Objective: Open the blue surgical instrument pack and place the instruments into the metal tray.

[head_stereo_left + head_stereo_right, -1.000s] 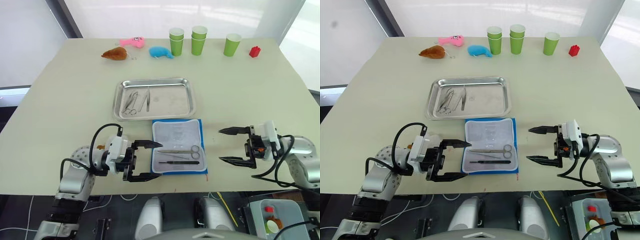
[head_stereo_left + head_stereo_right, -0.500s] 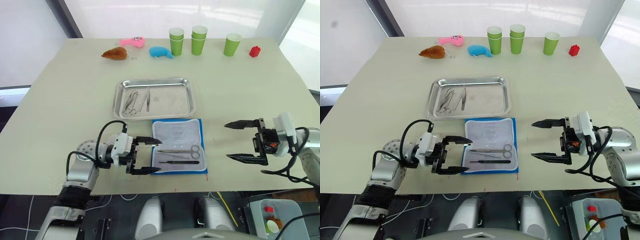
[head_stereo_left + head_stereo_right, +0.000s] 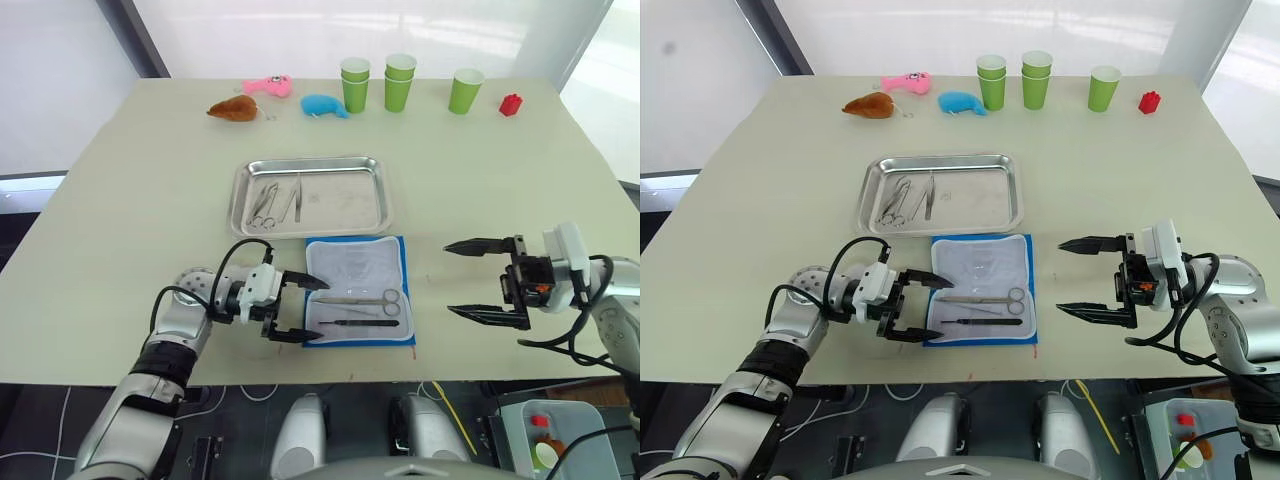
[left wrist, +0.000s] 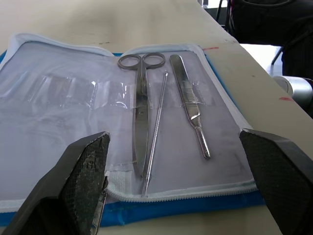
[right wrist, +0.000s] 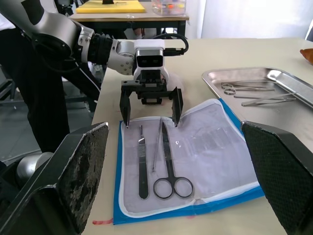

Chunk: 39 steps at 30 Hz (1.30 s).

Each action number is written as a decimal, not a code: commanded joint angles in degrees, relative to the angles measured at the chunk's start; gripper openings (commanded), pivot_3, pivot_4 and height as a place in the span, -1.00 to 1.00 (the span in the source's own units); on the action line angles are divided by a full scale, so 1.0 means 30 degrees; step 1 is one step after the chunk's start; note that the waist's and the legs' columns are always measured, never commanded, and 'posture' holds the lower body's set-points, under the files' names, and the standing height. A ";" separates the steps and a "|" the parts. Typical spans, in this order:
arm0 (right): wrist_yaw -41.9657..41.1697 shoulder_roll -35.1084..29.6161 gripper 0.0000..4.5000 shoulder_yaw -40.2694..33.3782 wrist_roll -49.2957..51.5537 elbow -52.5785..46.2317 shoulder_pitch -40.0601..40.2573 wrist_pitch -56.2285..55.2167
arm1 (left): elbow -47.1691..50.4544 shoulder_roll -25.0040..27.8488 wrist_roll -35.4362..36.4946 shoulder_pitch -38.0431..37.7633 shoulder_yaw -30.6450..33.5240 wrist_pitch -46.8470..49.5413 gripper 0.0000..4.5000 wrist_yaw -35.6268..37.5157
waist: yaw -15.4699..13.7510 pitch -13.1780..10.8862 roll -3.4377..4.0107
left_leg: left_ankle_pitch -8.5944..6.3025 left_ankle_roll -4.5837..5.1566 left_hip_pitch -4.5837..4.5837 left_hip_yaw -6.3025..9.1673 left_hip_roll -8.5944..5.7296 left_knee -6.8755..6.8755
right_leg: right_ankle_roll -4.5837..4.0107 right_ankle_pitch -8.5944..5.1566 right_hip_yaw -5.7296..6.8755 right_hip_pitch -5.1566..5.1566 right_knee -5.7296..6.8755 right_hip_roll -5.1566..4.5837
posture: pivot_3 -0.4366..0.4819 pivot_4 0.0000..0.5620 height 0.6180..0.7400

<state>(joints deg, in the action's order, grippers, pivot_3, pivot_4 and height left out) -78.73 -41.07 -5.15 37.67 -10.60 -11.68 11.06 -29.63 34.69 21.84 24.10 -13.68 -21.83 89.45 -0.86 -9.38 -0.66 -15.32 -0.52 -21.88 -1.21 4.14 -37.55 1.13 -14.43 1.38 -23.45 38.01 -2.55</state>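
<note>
The blue surgical instrument pack lies open and flat near the table's front edge, pale lining up. In its lining lie scissors, a thin probe and a flat-handled tool. My left gripper is open at the pack's left edge, its fingertips over the lining on either side of the tools' ends, holding nothing. To the right of the pack, my right gripper stands wide open and empty, clear of it. The metal tray sits just behind the pack with a few instruments in its left part.
Along the table's far edge stand green cups and a red block. A blue plush, a pink toy and a brown toy lie there too. The front edge runs just below the pack.
My left gripper has reached right, so its fingertips now lie over the pack's left edge. The right gripper drew slightly right and up, still open.
</note>
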 commanded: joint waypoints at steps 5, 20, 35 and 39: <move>0.0297 -0.0046 1.00 -0.0390 0.0363 -0.0991 0.0019 0.0031 | -0.2143 -0.0681 -0.0528 -0.0012 -0.1031 -0.0940 0.99 0.1016 | -0.0026 0.0050 0.0084 | 0.0000 0.0000 -0.0002 -0.0001 -0.0002 -0.0024 | 0.0003 0.0002 -0.0006 0.0010 0.0000 0.0000 | -0.05 -0.47 1.00; -0.0038 -0.0821 1.00 -0.0645 0.0784 -0.1476 -0.0296 0.0821 | -0.2912 -0.0950 -0.1846 -0.0599 -0.2082 -0.0376 0.99 0.1016 | -0.0002 0.0291 0.0353 | -0.0002 0.0000 0.0036 -0.0003 -0.0027 -0.0034 | 0.0008 -0.0001 -0.0047 0.0053 -0.0009 0.0003 | -0.05 -0.47 1.00; 0.2181 -0.0705 1.00 0.1104 -0.1810 -0.2016 -0.1186 0.1183 | -0.2682 -0.0848 -0.1997 -0.1006 -0.2255 0.0419 0.99 0.1016 | 0.0048 0.0425 0.0402 | -0.0004 0.0003 0.0059 -0.0010 -0.0025 -0.0034 | 0.0026 -0.0016 -0.0093 0.0052 -0.0012 0.0035 | -0.05 -0.47 1.00; 0.3817 -0.0281 1.00 0.2635 -0.3505 -0.2363 -0.1915 0.1877 | -0.2488 -0.0904 -0.2178 -0.1262 -0.2221 0.0788 0.99 0.1016 | 0.0074 0.0476 0.0403 | -0.0004 0.0003 0.0063 -0.0006 -0.0021 -0.0032 | 0.0026 -0.0020 -0.0191 0.0050 -0.0012 0.0113 | -0.05 -0.47 1.00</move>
<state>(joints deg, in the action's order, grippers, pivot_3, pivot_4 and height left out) -69.70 -42.40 1.39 29.09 -15.37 -16.25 15.77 -34.15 31.94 20.13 24.27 -16.34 -22.83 89.59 -0.63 -7.96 0.55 -15.33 -0.51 -21.69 -1.23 4.08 -37.65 1.20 -14.49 0.76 -23.30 37.97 -2.17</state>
